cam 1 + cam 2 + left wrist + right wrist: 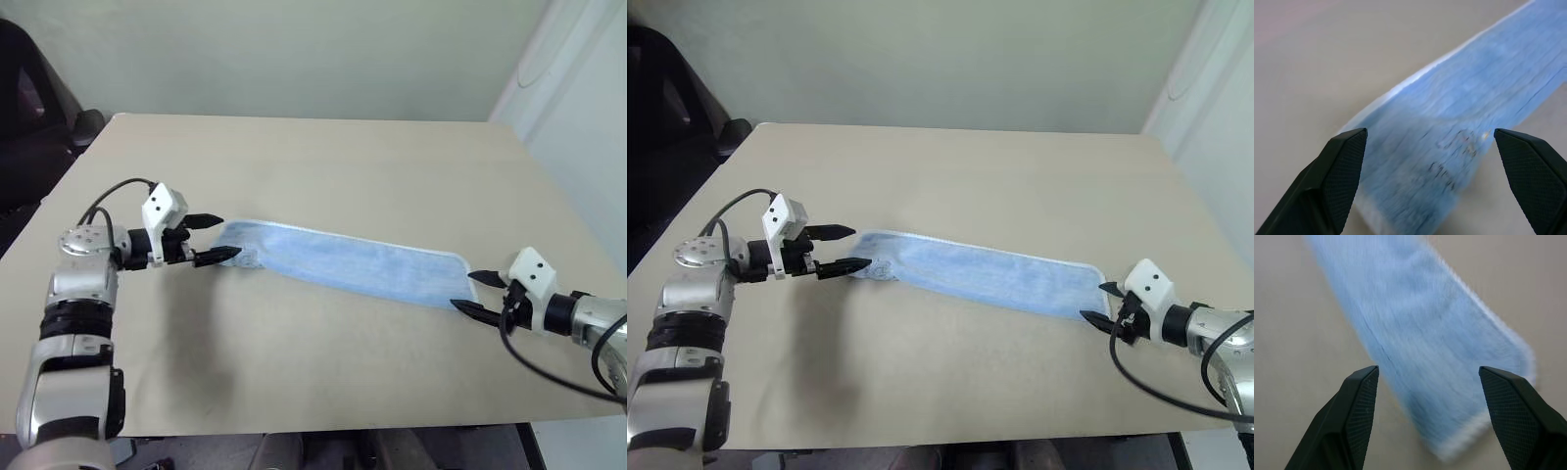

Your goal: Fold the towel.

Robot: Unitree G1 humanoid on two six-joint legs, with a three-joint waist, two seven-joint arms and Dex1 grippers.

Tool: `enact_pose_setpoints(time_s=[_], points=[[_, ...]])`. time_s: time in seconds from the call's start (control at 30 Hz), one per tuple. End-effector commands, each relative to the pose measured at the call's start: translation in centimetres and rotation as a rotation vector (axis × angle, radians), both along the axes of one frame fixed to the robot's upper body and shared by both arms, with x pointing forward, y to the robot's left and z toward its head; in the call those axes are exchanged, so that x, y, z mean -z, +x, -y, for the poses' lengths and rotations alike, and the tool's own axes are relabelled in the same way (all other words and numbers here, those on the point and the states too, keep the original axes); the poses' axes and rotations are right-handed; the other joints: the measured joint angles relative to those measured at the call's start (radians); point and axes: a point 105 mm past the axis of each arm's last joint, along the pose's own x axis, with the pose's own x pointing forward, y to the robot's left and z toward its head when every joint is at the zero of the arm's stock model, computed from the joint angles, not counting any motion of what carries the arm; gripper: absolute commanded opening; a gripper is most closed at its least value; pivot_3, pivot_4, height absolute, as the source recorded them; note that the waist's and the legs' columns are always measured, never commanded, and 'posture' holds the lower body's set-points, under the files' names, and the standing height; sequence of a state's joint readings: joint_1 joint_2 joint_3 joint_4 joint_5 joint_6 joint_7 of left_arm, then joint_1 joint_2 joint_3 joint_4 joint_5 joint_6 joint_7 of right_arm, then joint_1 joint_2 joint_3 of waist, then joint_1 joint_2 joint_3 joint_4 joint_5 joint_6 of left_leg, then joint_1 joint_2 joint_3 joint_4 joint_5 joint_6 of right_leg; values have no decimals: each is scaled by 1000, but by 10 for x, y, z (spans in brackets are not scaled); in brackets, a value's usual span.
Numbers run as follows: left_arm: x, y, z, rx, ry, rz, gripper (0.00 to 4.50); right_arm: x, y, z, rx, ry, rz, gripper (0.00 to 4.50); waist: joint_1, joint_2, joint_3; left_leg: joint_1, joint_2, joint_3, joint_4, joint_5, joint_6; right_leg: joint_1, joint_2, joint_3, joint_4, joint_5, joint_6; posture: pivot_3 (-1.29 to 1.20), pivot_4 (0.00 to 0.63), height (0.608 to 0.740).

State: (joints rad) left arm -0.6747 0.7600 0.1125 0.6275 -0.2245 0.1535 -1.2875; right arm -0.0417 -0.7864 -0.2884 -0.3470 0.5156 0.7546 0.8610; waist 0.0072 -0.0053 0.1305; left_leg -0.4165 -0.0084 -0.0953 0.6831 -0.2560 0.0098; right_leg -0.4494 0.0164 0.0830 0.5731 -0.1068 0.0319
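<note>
towel [343, 260] – one, folded strip | left gripper [217, 239] – agape, empty | right gripper [474, 296] – agape, empty

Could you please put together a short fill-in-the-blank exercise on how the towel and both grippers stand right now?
1. The towel lies on the table as a long, narrow ____.
2. The left gripper has its jaws ____ at one end of the towel.
3. The right gripper is at the other end and holds ____.

Missing words: strip; open; nothing
</note>
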Motion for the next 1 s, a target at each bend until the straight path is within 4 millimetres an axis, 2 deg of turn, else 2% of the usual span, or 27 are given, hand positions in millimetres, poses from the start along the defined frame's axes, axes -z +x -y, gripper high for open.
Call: enact_pose_setpoints(time_s=[0.03, 0.2, 0.53, 0.77, 1.0], points=[[-11, -2, 6, -4, -55, 40, 4500, -13, -1, 10, 129, 202, -102, 3451, 0, 0, 0, 0, 0, 0, 0, 0, 0, 0, 0, 0, 0, 0, 0, 0, 150, 740], [-9, -6, 18, 10, -109, 25, 4500, -14, -9, 22, 232, 414, -253, 3451, 3, 0, 0, 0, 0, 0, 0, 0, 0, 0, 0, 0, 0, 0, -1, 0, 150, 740], [-7, -15, 44, 71, -172, -11, 4500, 11, -23, 32, 370, 597, -475, 3451, 2, 0, 0, 0, 0, 0, 0, -1, 0, -1, 0, 1, 1, -1, -2, 0, 150, 740], [-1, -22, 58, 102, -184, -29, 4500, 28, -32, 35, 434, 664, -533, 3451, 4, 0, 0, 0, 0, -1, -1, -1, 0, -2, 0, 1, 0, -1, -2, 0, 150, 740], [0, -25, 62, 128, -167, -39, 4500, 38, -20, 32, 509, 744, -534, 3451, 2, 0, -1, -1, 0, -1, -1, -1, -1, -3, 0, 1, 1, -1, -2, 0, 150, 740]])
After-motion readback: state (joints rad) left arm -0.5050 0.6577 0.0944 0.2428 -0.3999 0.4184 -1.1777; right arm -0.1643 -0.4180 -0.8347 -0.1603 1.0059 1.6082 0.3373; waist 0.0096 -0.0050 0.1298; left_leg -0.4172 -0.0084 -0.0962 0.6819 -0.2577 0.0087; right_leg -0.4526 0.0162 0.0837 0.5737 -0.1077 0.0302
